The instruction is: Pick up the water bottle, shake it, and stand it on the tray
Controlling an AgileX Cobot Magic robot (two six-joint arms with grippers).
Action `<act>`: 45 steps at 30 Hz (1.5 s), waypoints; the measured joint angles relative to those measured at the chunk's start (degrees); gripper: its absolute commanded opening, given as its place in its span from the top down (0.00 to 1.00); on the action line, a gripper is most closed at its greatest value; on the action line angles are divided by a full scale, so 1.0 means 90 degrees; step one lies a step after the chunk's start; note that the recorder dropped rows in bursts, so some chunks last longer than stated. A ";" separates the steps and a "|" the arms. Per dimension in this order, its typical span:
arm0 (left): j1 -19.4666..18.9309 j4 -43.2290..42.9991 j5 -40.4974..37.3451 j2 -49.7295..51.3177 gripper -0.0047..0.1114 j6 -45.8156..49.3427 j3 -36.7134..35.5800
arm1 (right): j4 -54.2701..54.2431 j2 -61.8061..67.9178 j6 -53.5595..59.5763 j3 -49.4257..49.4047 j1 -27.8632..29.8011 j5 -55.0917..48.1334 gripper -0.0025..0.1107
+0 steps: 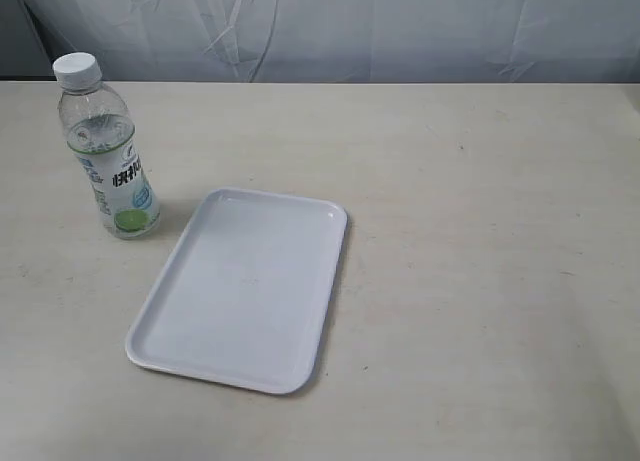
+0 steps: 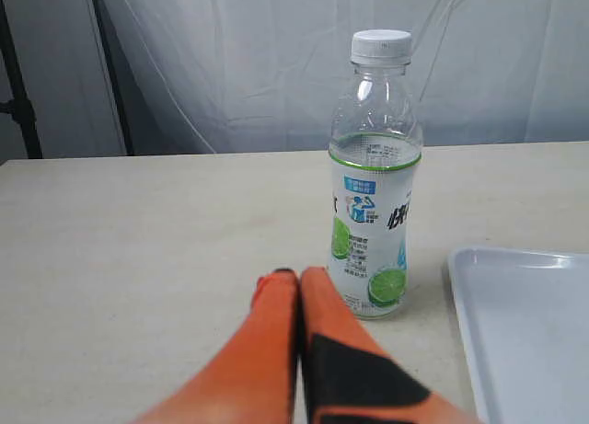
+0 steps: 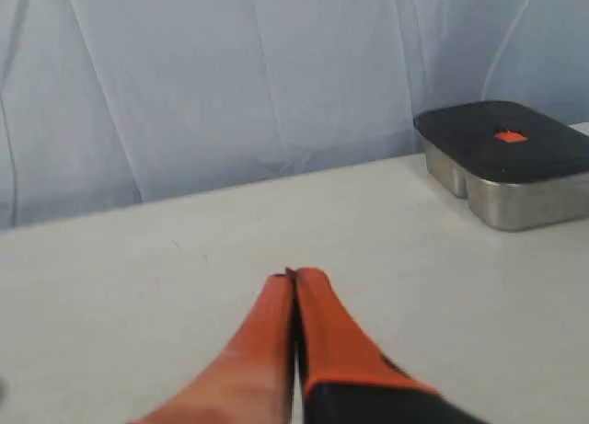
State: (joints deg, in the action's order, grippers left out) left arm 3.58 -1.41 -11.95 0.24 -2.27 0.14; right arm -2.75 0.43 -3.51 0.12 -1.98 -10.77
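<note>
The water bottle (image 1: pixel 105 151) stands upright on the table at the far left, clear with a white cap and a white-blue label showing green lime pictures. Just right of it lies the white tray (image 1: pixel 245 291), with nothing on it. In the left wrist view the bottle (image 2: pixel 373 180) stands a short way beyond my left gripper (image 2: pixel 297 273), whose orange fingers are pressed together with nothing between them; the tray's corner (image 2: pixel 525 323) shows beside it. My right gripper (image 3: pixel 294 277) is shut too, over bare table. Neither gripper appears in the exterior view.
A metal container with a black lid (image 3: pixel 506 162) sits on the table in the right wrist view, near a pale curtain backdrop (image 1: pixel 330 26). The beige table (image 1: pixel 480 261) stretches wide to the right of the tray.
</note>
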 measured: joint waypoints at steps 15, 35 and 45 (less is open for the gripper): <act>0.0000 0.0000 0.0012 0.0000 0.96 0.0000 0.0000 | -0.2633 -0.0027 -0.3514 0.0000 0.0000 0.2998 0.99; 0.0000 0.0000 0.0012 0.0000 0.96 0.0000 0.0000 | 0.8166 0.9903 -0.6296 0.6504 -0.1407 0.7478 0.29; 0.0000 0.0000 0.0012 0.0000 0.96 0.0000 0.0000 | 0.8888 1.2326 -0.6237 0.8656 -0.3676 0.6089 0.19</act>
State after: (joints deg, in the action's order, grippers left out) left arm 3.58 -1.41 -11.84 0.24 -2.27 0.14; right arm 77.24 111.37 -59.65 78.02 -35.07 44.03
